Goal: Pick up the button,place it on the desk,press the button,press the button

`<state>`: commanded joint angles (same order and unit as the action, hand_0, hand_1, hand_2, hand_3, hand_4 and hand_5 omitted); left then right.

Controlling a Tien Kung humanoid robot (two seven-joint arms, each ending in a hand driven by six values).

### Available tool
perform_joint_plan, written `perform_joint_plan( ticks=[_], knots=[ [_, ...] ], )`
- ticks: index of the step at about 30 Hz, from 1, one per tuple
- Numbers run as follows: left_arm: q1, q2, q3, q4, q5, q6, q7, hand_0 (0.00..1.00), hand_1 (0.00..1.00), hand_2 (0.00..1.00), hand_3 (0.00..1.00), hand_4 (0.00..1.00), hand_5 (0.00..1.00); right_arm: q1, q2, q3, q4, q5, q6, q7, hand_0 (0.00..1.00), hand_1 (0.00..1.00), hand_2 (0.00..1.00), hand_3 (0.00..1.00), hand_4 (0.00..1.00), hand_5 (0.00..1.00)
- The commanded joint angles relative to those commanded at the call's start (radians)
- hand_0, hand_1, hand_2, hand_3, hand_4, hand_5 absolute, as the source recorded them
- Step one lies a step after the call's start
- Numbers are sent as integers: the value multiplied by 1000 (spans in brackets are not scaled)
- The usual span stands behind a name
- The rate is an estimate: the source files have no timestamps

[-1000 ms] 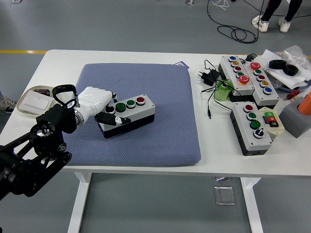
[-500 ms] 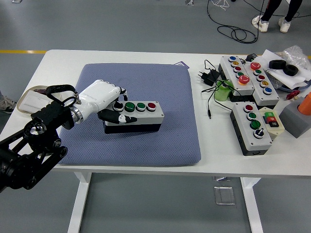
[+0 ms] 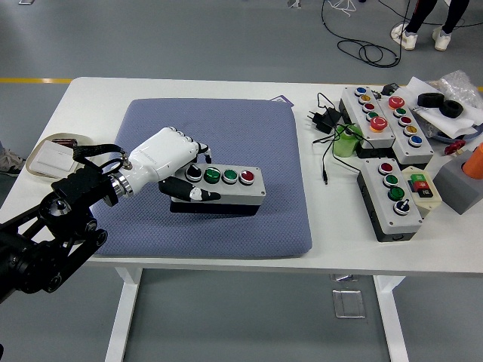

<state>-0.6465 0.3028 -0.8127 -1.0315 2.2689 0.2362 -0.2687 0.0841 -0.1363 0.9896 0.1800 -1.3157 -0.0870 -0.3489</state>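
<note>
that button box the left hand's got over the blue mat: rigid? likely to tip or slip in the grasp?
The button box looks like a rigid moulded case, so it probably won't flex. The left hand grips only its left end, so the free right end may sag or twist. Its smooth sides could slip; the blue mat should cushion a drop.

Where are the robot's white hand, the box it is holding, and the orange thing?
left hand [image 3: 167, 154], head view, on the white back of the hand.
box [image 3: 240, 193], head view, on its grey front side.
orange thing [image 3: 475, 161], head view, on its side at the picture's edge.
</note>
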Motion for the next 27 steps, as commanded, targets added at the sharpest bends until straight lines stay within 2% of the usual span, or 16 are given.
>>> perform_joint_plan(
  ticks=[1, 2, 7, 8, 13, 14, 19, 20, 21, 25, 26, 27],
  knots=[
    [1, 0, 1, 2, 0, -4, 1, 328, 279, 240, 330, 593, 2, 0, 0, 0, 0, 0, 0, 0, 632, 441, 617, 565, 313, 227],
    [2, -1, 1, 5, 0, -9, 1, 379, 344, 333, 409, 590, 2, -1, 0, 0, 0, 0, 0, 0, 634, 441, 617, 565, 312, 227],
    [3, -2, 3, 26, 0, -31, 0, 379, 344, 333, 409, 590, 2, -3, 0, 2, 0, -4, 1, -1, 634, 441, 617, 565, 312, 227],
    [3, -2, 4, 28, 0, -31, -1, 461, 419, 442, 586, 587, 2, -4, 0, 2, 0, -5, 1, -2, 633, 442, 617, 565, 312, 227],
    [7, -2, -4, 35, 0, -20, -2, 461, 419, 442, 586, 587, 2, -5, 1, 3, 0, -6, 1, -2, 633, 442, 617, 565, 312, 227],
    [8, -1, -6, 33, 0, -17, -2, 514, 519, 633, 769, 749, 94, -5, 1, 4, 0, -7, 1, -2, 633, 441, 617, 565, 311, 228],
    [10, 4, -22, 5, 0, 27, 5, 514, 519, 633, 769, 749, 94, -6, 1, 6, 0, -9, 0, -2, 633, 441, 617, 565, 311, 228],
    [9, 6, -28, -1, 0, 34, 6, 505, 570, 675, 794, 776, 151, -6, 1, 6, 0, -9, 0, -1, 633, 441, 618, 565, 311, 228],
    [9, 7, -33, -6, 0, 38, 7, 505, 570, 675, 794, 776, 151, -5, 1, 5, 0, -9, 1, -1, 633, 441, 618, 565, 311, 228],
    [13, 17, -62, -46, 0, 31, 11, 505, 570, 675, 794, 776, 151, -5, 1, 3, 0, -5, 0, -1, 633, 441, 618, 565, 311, 228],
    [15, 19, -68, -57, 0, 25, 10, 475, 613, 715, 819, 842, 256, -5, 1, 3, 0, -4, 0, -1, 634, 441, 617, 565, 310, 227],
    [16, 23, -76, -76, 0, 12, 8, 475, 613, 715, 819, 842, 256, -5, 1, 2, 0, -3, 0, 0, 634, 441, 617, 565, 310, 227]
  ],
)
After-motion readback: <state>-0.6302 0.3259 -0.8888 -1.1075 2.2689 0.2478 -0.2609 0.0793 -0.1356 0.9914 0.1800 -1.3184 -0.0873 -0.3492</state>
